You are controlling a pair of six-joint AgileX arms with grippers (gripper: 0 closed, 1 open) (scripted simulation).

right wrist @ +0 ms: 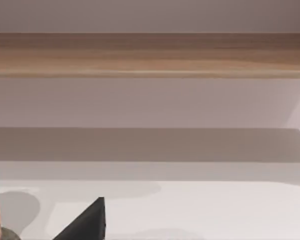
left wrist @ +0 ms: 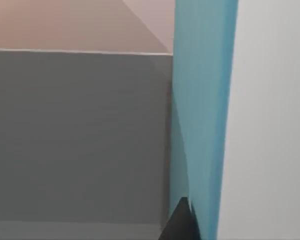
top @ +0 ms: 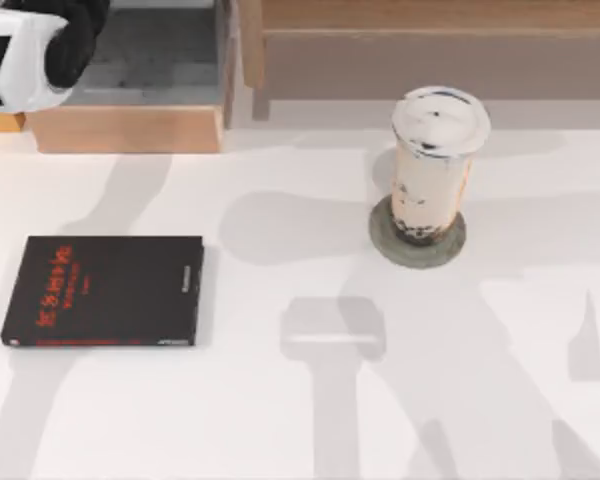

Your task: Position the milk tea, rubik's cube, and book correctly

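Top view: book (top: 105, 291) lies flat — black cover, red-orange characters.

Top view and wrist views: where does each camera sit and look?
Top view: above the table, looking down at the book and milk tea; left arm at far left.
Left wrist view: on the left wrist, close to a grey surface and light blue strip; a dark bit of left gripper shows.
Right wrist view: on the right wrist, looking across the table at the wooden shelf; a dark bit of right gripper shows.
Shared: top and right wrist views both show milk tea and shelf.
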